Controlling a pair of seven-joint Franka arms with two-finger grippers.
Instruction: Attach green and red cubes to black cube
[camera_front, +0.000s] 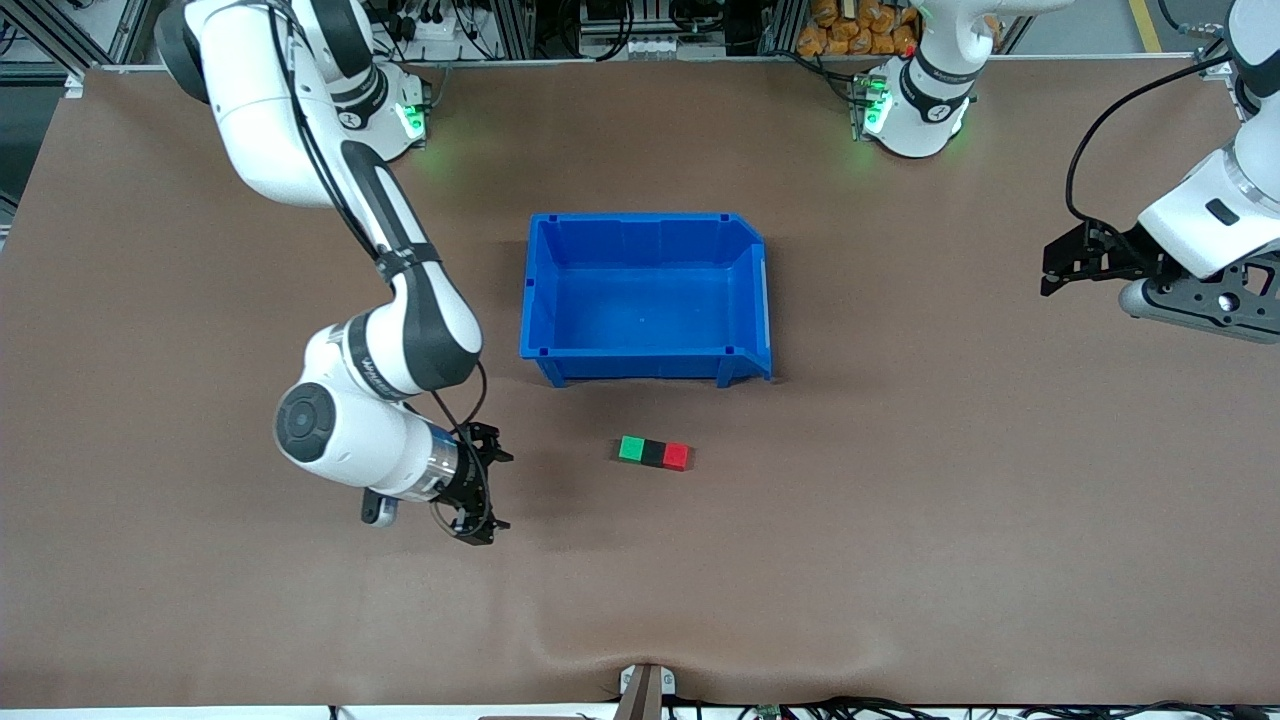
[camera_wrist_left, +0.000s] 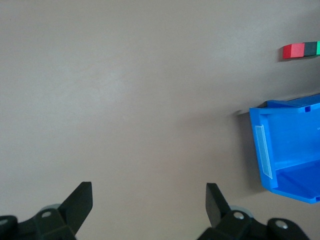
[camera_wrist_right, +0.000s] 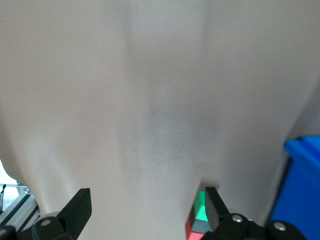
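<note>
On the bench (camera_front: 900, 560), just nearer the front camera than the blue bin (camera_front: 645, 295), the three cubes lie in one straight row and touch: the green cube (camera_front: 631, 448) at the nine o'clock end, toward the right arm's end of the bench, the black cube (camera_front: 654, 453) in the middle, the red cube (camera_front: 677, 456) at the three o'clock end. From how they lie, both coloured cubes look joined to the black one, so the attaching step seems done and only the retreat is left.

The right gripper (camera_front: 484, 490) hangs low over bare bench at about eight o'clock from the row, apart from it, its jaws spread wide and holding nothing. The left gripper (camera_front: 1046, 276) is up over the left arm's end of the bench, at about two o'clock from the row and well apart, jaws likewise wide and empty; that arm waits.

If any move is still wanted, I judge it calls for lifting the right arm clear without brushing the green end, since a nudge there could skew or part the row.
</note>
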